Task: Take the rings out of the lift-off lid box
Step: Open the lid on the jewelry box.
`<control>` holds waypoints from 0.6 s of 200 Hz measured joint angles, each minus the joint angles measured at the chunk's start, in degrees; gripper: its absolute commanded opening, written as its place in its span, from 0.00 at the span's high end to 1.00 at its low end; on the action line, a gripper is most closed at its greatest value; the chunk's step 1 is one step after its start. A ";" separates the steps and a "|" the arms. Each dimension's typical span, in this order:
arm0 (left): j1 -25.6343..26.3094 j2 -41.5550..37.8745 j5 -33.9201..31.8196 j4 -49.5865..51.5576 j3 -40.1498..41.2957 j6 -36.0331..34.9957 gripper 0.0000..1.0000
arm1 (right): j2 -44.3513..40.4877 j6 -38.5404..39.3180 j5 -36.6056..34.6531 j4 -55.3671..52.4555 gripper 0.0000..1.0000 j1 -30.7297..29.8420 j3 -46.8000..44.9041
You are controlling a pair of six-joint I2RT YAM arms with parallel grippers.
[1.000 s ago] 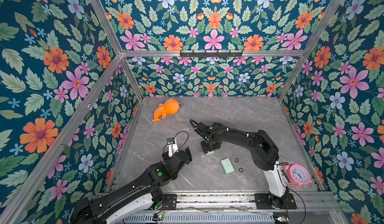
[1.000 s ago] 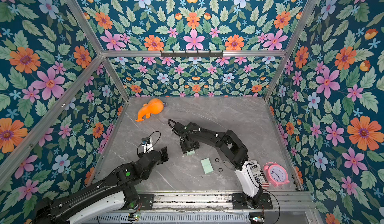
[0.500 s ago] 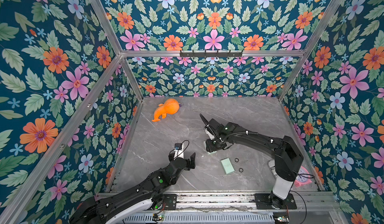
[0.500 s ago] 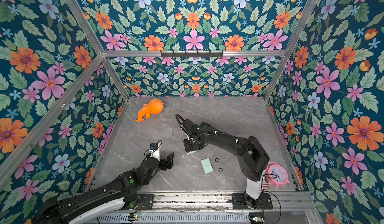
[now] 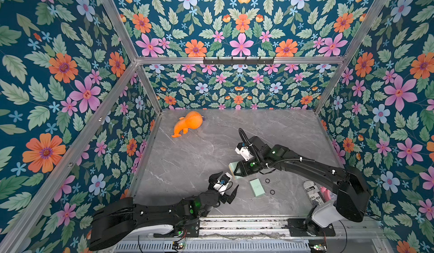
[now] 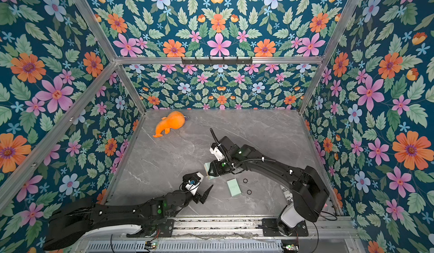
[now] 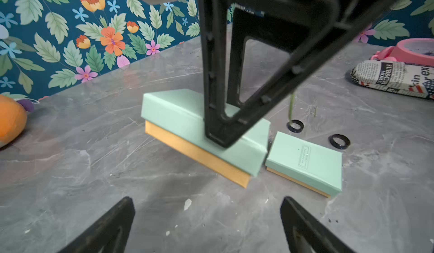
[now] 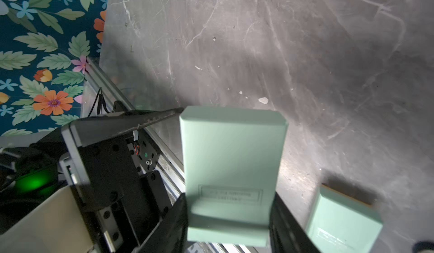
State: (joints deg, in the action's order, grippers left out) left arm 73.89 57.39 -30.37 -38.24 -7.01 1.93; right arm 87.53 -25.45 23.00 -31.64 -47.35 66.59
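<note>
Two rings show: thin glossy black hoops, tiny against the boxes, lying flat on the grey marbled table, apart from each other. Both sit just beside the flat box, which is mint-green with a tan lower edge and rests on the table. The right gripper pinches the held box across its sides. This box has a mint lid over a tan base and is tilted; judging by the shadow, it seems clear of the table. Its inside is hidden. The left gripper hangs near, fingers spread wide around nothing, facing the held box
</note>
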 measured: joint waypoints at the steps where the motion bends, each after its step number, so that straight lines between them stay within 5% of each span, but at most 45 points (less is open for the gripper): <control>1: 0.00 0.00 -0.07 -0.07 0.00 -0.11 0.01 | -0.04 0.00 0.07 0.04 0.56 0.00 -0.07; 120: 0.11 -3.45 1.79 2.25 -2.51 -12.61 0.01 | -5.42 4.39 5.77 3.30 0.56 0.07 -6.23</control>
State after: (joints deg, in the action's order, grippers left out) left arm 74.00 53.93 -28.58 -35.99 -9.52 -10.68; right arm 82.11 -21.06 28.77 -28.34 -47.29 60.36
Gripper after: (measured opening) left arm 0.994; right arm 0.496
